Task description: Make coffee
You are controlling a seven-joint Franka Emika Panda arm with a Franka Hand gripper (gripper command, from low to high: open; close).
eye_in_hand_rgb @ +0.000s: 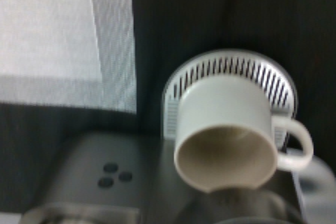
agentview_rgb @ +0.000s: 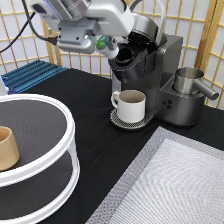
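My gripper (agentview_rgb: 106, 46) hangs at the exterior view's top centre, just left of the black coffee machine (agentview_rgb: 150, 65) and its open pod holder (agentview_rgb: 123, 54). It is shut on the coffee pod (agentview_rgb: 102, 44), of which only a small green-and-white patch shows at the gripper's tip. The machine's lid (agentview_rgb: 145, 25) is raised. A cream-white handled mug (agentview_rgb: 131, 105) stands upright on the machine's round drip tray (agentview_rgb: 116, 120), under the spout. The wrist view looks down into the empty mug (eye_in_hand_rgb: 225, 145) on the slotted tray (eye_in_hand_rgb: 232, 70).
A steel jug (agentview_rgb: 187, 80) sits on the machine's right side. A white two-tier round shelf (agentview_rgb: 70, 135) at the exterior view's left holds a tan handleless cup (agentview_rgb: 7, 148). A grey mat (agentview_rgb: 170, 185) lies at the bottom right. A blue rack (agentview_rgb: 30, 74) is at the back left.
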